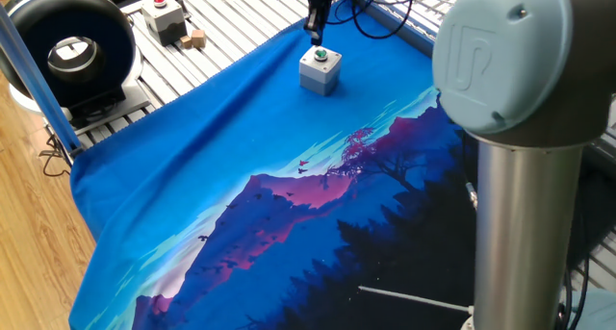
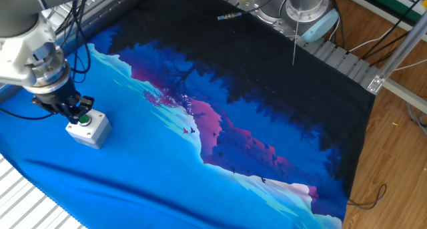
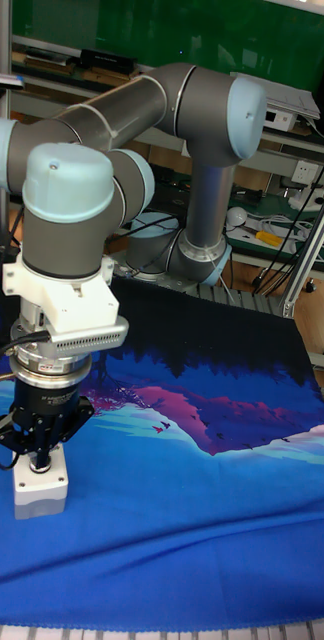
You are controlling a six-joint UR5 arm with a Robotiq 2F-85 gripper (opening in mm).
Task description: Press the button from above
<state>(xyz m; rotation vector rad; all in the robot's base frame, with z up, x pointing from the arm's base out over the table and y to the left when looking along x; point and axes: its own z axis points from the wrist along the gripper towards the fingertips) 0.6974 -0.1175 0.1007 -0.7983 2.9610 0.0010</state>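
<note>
The green button (image 1: 320, 55) caps a small grey box (image 1: 320, 72) standing on the blue printed cloth (image 1: 241, 157) near the desk's far edge, facing upward so it can be pushed from overhead. The claw (image 1: 314, 24) hangs just above and slightly beside it; it is clenched.

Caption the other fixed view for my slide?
UR5 gripper poised just above the green button on its grey box.

A robotics lab: a slatted aluminium table (image 1: 241, 22), tangled cables (image 1: 380, 12), and shelves of electronics (image 3: 102, 65) behind.
</note>
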